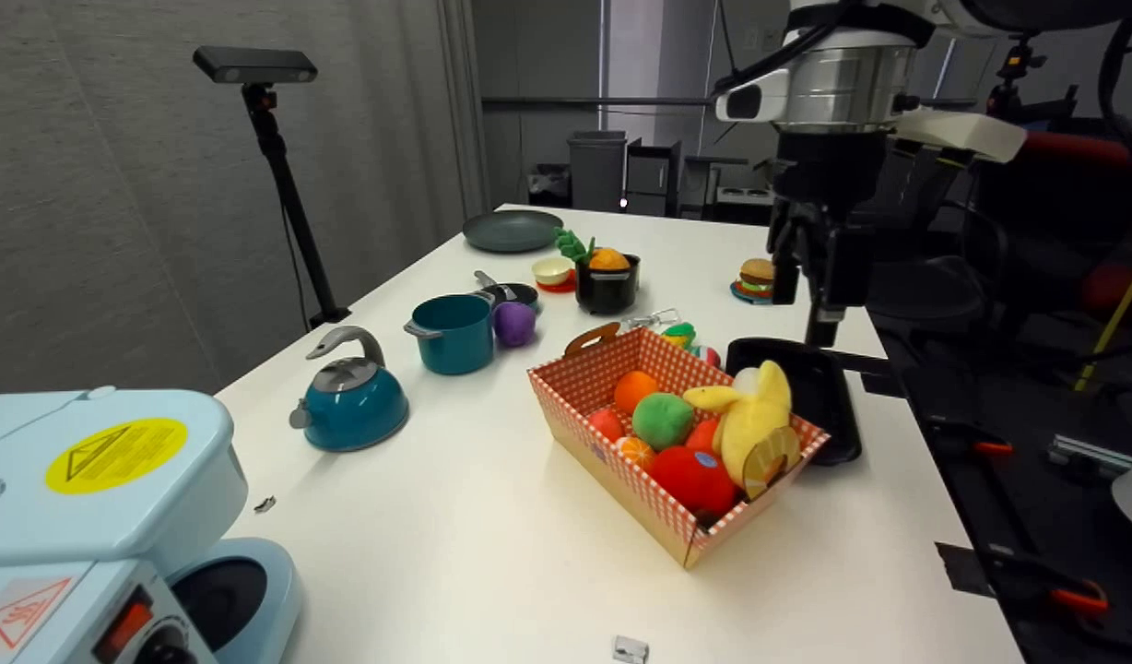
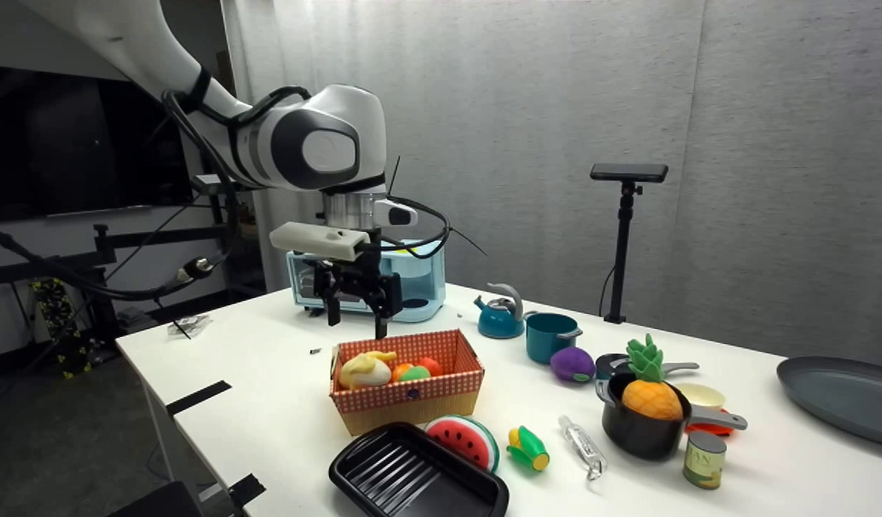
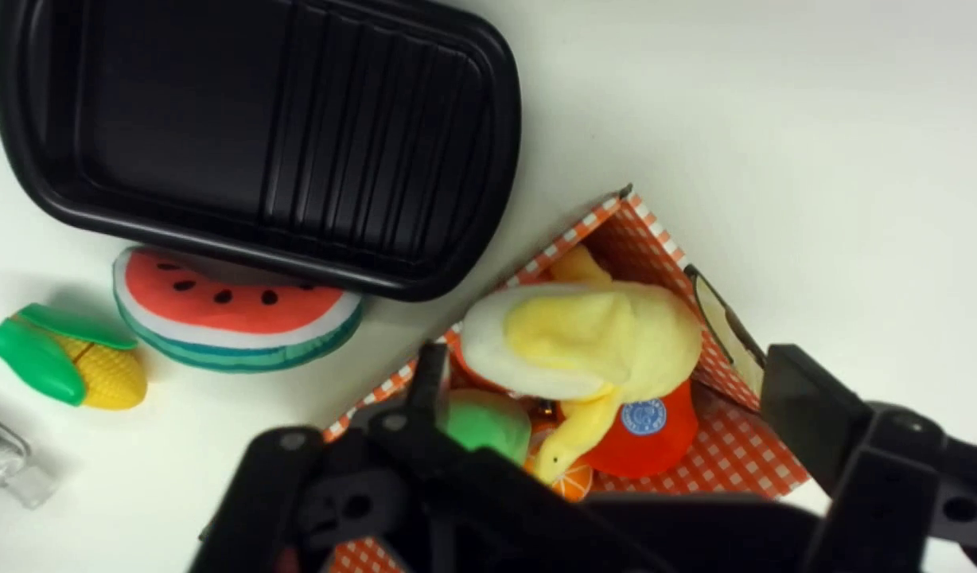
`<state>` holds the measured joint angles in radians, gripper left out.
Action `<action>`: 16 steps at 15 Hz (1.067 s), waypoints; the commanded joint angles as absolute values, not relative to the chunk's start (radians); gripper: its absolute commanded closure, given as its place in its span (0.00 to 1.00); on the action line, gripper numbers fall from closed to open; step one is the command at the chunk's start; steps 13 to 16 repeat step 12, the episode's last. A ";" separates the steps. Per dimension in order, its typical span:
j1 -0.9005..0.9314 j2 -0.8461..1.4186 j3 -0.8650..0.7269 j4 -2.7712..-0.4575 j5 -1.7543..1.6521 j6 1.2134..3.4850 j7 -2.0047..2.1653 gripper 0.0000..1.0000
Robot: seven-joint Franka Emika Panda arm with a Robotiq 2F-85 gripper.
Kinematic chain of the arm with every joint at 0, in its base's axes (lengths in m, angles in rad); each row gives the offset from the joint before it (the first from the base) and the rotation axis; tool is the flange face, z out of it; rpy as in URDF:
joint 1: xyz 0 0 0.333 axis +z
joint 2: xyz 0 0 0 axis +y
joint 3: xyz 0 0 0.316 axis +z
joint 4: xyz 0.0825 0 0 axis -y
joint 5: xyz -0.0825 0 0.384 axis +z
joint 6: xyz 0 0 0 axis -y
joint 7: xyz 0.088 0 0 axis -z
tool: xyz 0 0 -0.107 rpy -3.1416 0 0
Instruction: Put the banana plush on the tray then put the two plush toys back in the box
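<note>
Grey curtain (image 2: 527,122), white table (image 2: 261,366), dark floor (image 2: 67,438), large black screen (image 2: 42,143)

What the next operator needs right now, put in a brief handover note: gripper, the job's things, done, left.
The gripper is open, nothing in its grip, above the box.
The banana plush lies in the box at one end; the green plush is in there too.
The tray stands beside the box.
Done: both toys are in the box. Whether the banana plush has had its turn on the tray, the pictures cannot tell.
Left: if not, banana plush to tray, then back; otherwise probably just clear the arm.
</note>
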<state>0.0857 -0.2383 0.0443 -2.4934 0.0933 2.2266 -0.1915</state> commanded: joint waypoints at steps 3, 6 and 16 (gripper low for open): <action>0.089 -0.318 0.028 -2.550 0.092 2.191 -0.190 0.00; 0.090 -0.335 0.026 -2.566 0.092 2.190 -0.190 0.00; 0.090 -0.335 0.026 -2.568 0.092 2.190 -0.190 0.00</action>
